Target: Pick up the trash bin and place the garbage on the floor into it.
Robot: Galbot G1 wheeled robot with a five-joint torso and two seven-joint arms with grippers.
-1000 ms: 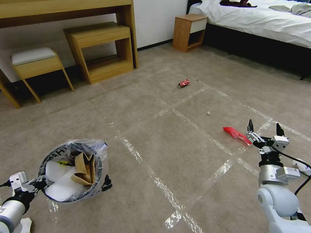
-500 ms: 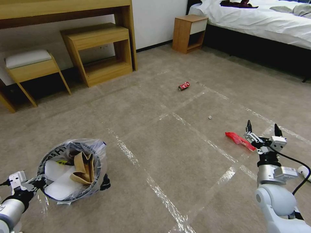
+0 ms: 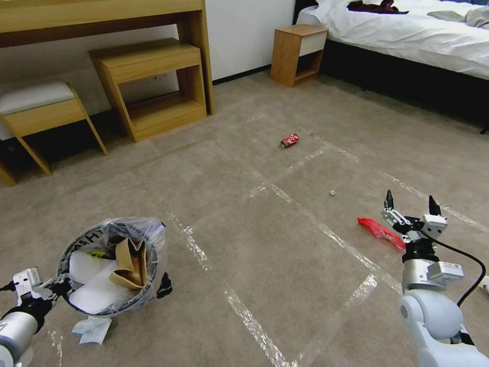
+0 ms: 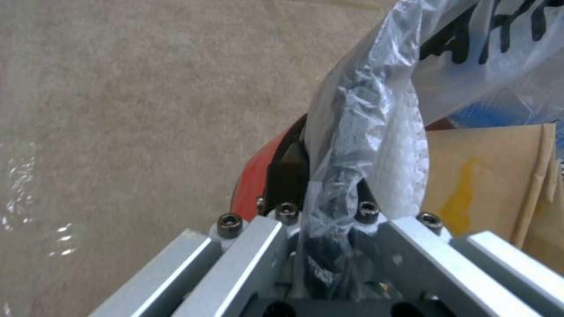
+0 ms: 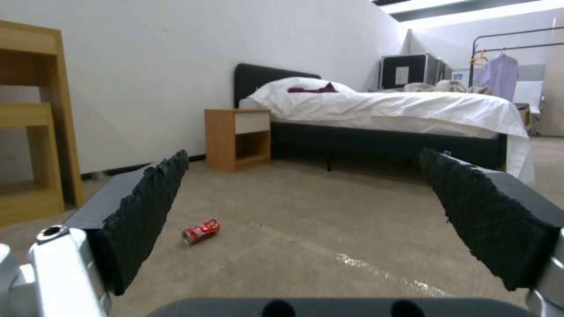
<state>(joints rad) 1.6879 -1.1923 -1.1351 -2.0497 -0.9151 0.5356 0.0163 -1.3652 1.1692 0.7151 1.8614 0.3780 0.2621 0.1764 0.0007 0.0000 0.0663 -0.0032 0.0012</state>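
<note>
The left pincer (image 3: 60,286) grips the black rim of the bag-lined red and blue trash bin (image 3: 113,267); the right pincer (image 3: 409,205), spread wide, should descend squarely over the flat red wrapper (image 3: 381,232) on the grey-beige carpeted floor (image 3: 285,255)

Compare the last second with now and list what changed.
The whole head view has shifted, so the camera moved; a white tissue on the floor now shows below the trash bin. Unchanged: the left gripper stays shut on the bin's rim, the right gripper stays open in the air, and the red wrapper and red can lie where they were.
</note>
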